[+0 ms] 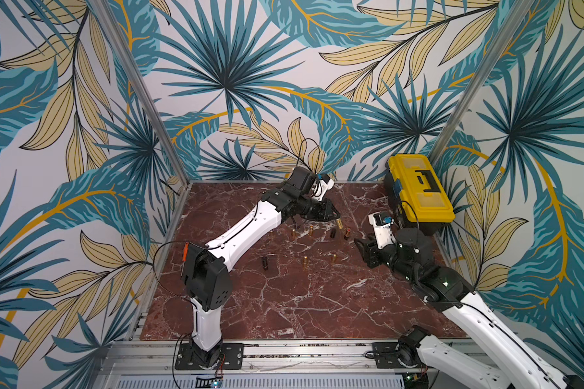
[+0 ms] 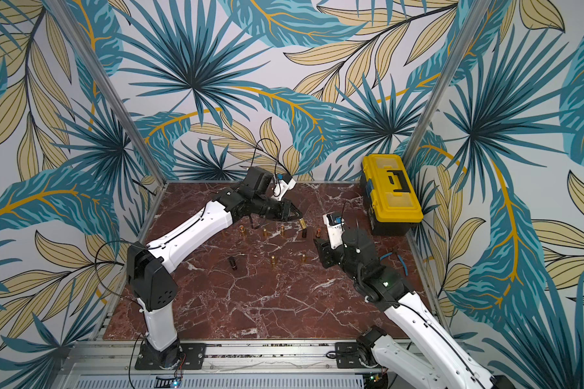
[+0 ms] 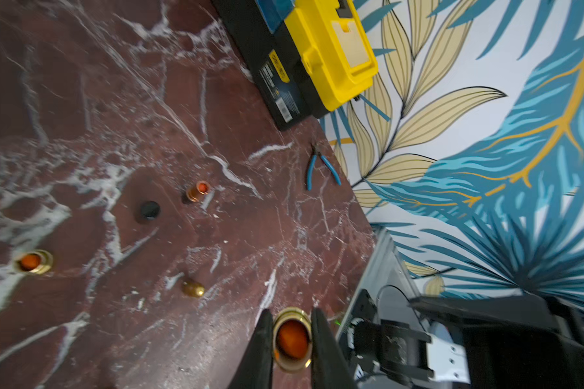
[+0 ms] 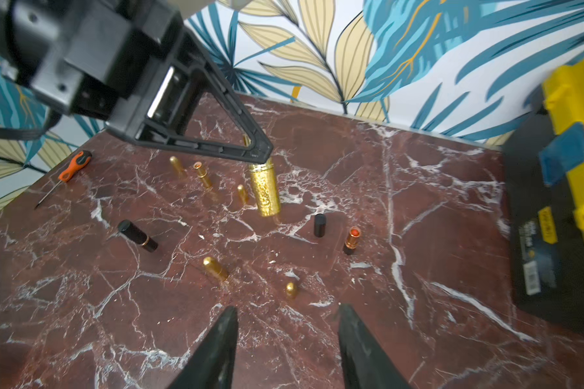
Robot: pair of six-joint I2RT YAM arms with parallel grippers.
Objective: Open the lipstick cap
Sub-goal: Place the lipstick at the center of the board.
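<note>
Step in hand, as judged: cap separation looks complete, and the work stands between pulling and putting down. The left gripper point(image 3: 292, 318) is clamped fully on the gold glitter-coated cylindrical lipstick tube point(image 4: 267, 188), pinching it at its upper end. The tube hangs near vertical below the fingertips, at about 1 o'clock from the centre of the red-brown marble-patterned tabletop point(image 1: 284, 303), taking 12 o'clock as the back wall. Its lower end clears the surface. In the left wrist view, the upper end is open: a polished gold rim around an orange-red bullet, with no cap on it. The right gripper point(image 4: 288, 311), between 2 and 3 o'clock, has its jaws partly apart and holds nothing. The jaws point toward a small rounded gold cap point(image 4: 291, 290) standing on the tabletop just ahead of them. Whether that cap belongs to the held tube cannot be confirmed, since other rounded gold pieces point(image 4: 215, 268) stand nearby. Next move, as advice: lower the tube straight down onto a bare patch, keep it upright, then release. The body is narrow and tall, so a tilted release would likely tip it. The yellow and black plastic toolbox point(image 1: 418, 192) sits in the far corner at about 2 o'clock, well apart.
</note>
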